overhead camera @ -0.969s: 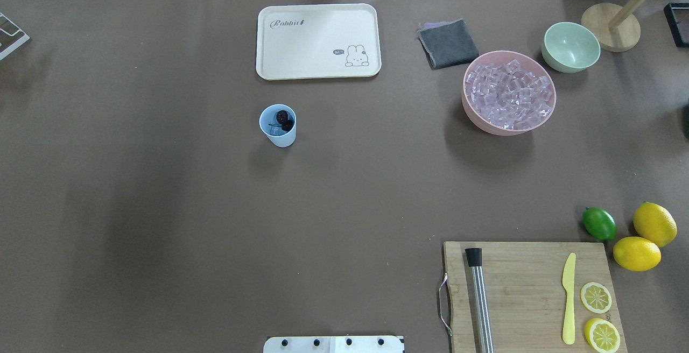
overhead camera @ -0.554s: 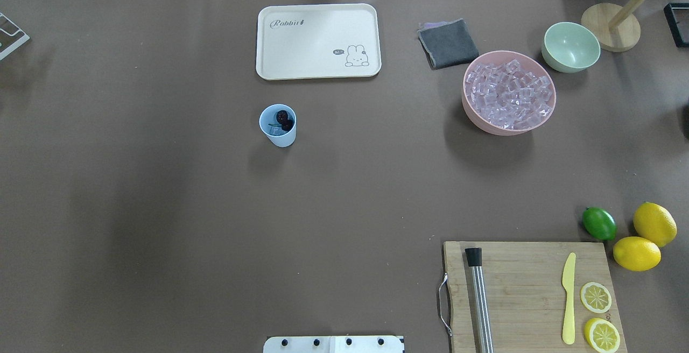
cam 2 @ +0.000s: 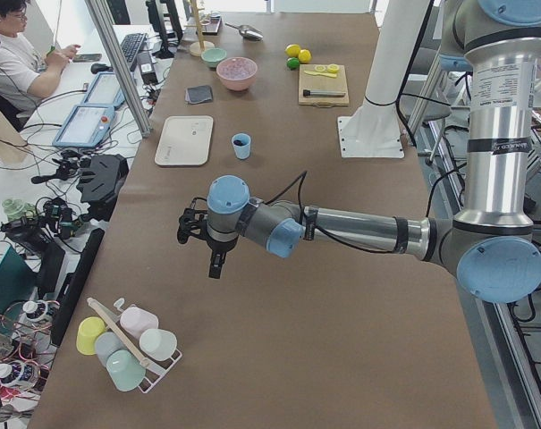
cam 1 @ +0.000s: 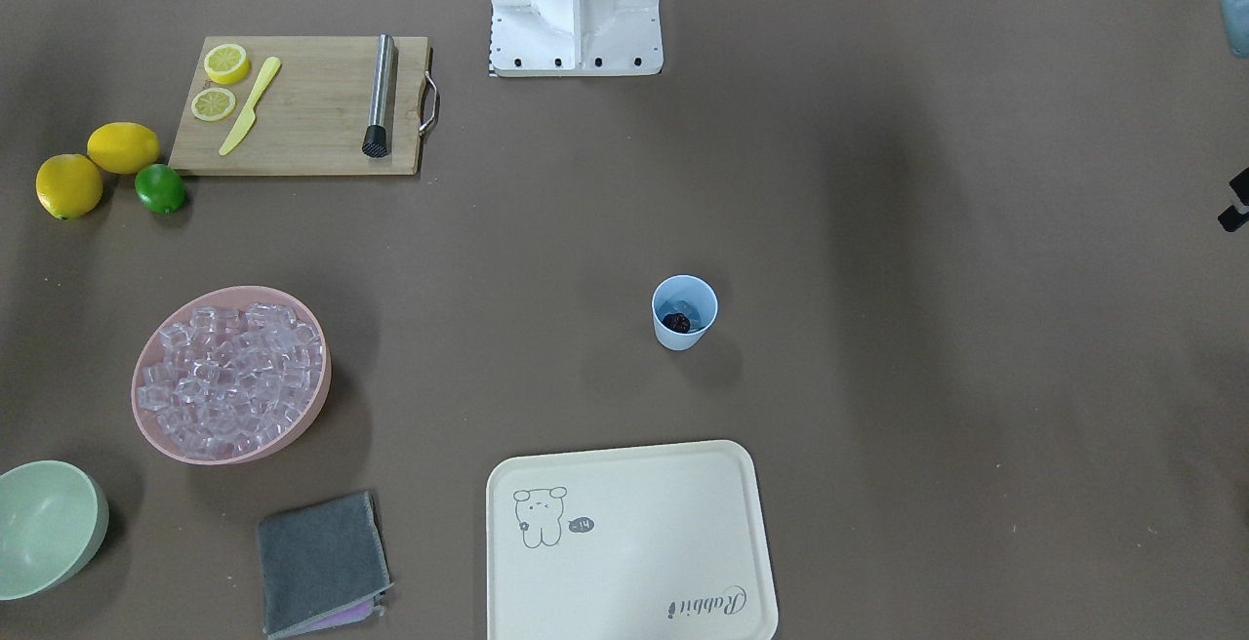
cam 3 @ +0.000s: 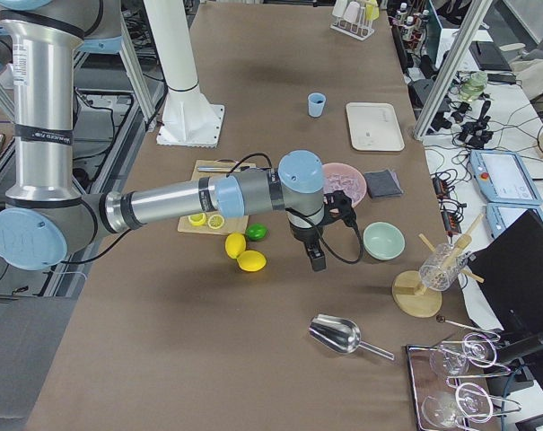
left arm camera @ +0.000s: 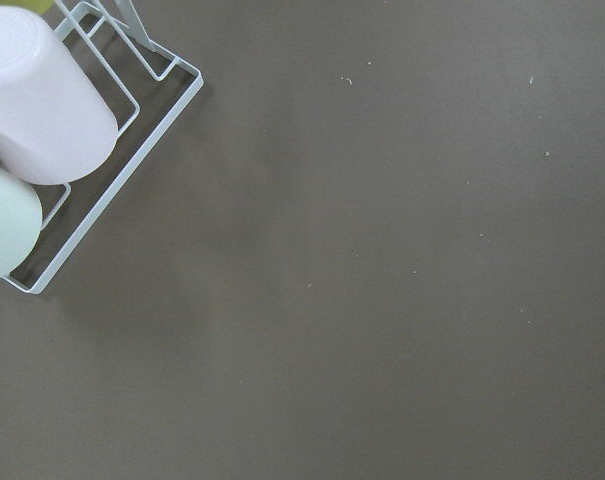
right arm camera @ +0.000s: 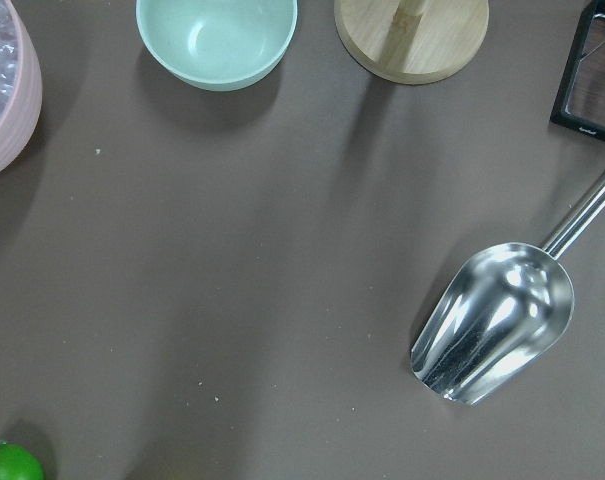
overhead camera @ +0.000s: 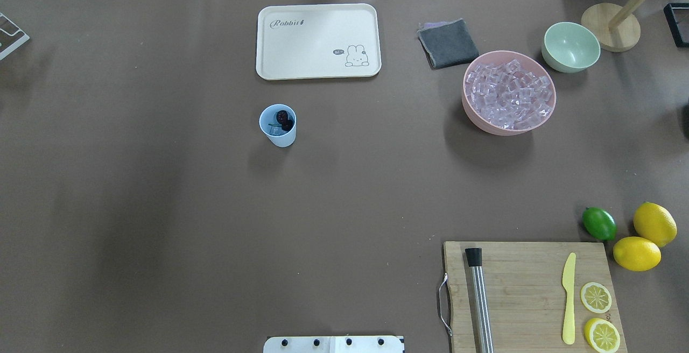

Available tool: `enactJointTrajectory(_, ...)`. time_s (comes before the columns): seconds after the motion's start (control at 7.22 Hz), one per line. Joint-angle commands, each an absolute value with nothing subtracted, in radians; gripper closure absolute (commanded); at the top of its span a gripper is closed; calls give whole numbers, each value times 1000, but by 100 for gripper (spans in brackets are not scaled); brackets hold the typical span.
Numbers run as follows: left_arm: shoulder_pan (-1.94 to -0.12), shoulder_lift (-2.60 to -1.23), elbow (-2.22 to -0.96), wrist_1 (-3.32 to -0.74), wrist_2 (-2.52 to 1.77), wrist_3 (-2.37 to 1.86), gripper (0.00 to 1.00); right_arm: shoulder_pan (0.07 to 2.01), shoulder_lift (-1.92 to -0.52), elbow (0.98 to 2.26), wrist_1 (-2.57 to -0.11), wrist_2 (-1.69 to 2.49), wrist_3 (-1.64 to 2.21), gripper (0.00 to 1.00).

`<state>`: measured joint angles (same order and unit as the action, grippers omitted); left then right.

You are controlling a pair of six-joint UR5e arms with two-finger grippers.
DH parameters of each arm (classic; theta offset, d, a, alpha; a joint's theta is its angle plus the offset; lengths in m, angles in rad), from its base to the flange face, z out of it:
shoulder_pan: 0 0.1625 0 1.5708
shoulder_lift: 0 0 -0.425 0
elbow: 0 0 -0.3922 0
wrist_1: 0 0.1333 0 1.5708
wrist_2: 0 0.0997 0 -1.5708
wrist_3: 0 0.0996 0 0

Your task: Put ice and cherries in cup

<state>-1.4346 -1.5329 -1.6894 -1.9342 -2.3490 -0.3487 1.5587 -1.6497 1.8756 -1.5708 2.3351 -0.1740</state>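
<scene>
1. Off the table's left end: left gripper (cam 2: 215,266) hangs over bare cloth by rack (cam 2: 127,344); open.
2. Mid-table: cup (overhead camera: 280,139) upright, cherries (overhead camera: 284,119) and some ice (overhead camera: 274,130) inside.
3. Right: more ice fills pink bowl (overhead camera: 473,119).
4. Far right: right gripper (cam 3: 316,260) above cloth near scoop (right arm camera: 492,325); open.

1. The cherries (overhead camera: 284,120) lie in the cup (overhead camera: 279,136), which stands on the robot's side of the tray (overhead camera: 312,46).
2. In the overhead view, a cloth (overhead camera: 448,43) lies right of the tray. Further right, the wide bowl (overhead camera: 476,121) holds the ice (overhead camera: 508,94).
3. A cutting board (overhead camera: 525,288) lies at the near right, with a lime (overhead camera: 599,223) just behind it.
</scene>
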Motion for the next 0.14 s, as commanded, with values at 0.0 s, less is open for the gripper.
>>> enactJointTrajectory(0.0,-1463,-1532,-1690,-1904,-2352,-348,4,1559,-1649,1867,-1572,2333,-178,1)
